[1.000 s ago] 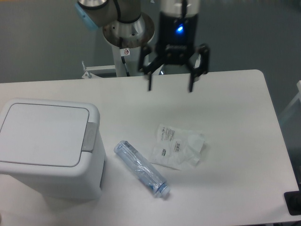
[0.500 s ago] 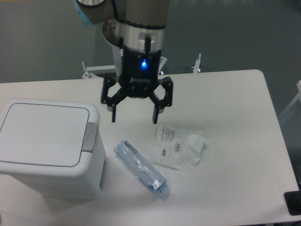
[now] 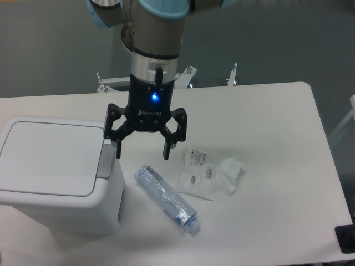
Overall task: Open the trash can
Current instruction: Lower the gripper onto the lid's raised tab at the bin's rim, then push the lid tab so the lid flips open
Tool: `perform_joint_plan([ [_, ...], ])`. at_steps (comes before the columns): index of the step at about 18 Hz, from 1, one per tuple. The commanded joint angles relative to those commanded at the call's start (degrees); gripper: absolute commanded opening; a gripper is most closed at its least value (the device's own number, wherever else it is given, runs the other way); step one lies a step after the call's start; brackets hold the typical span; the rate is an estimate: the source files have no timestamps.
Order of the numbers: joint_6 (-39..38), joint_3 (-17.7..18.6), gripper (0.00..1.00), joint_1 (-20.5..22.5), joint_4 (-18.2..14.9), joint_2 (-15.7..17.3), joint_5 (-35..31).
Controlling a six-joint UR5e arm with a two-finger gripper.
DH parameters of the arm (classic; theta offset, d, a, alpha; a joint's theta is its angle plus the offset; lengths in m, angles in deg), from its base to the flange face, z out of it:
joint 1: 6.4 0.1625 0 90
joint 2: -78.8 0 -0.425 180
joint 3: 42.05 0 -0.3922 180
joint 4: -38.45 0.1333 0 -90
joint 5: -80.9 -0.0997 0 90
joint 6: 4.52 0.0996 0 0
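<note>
I see my tool with fingers spread apart, holding nothing, just beside the grey button of the bin, which sits lid-shut at the desk's left.

This looks like a robotics lab or test bench. A white rectangular table fills most of the frame, backed by a plain grey-green floor along the top. At upper centre, a silver-and-blue jointed robot arm rises from a metal mounting pedestal bolted at the table's far edge.
</note>
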Motion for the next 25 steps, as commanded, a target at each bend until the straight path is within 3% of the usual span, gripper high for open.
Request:
perform_joint_plan([
  [25, -1.8, 2.0, 1.0, -1.1, 0.0, -0.8, -0.3],
])
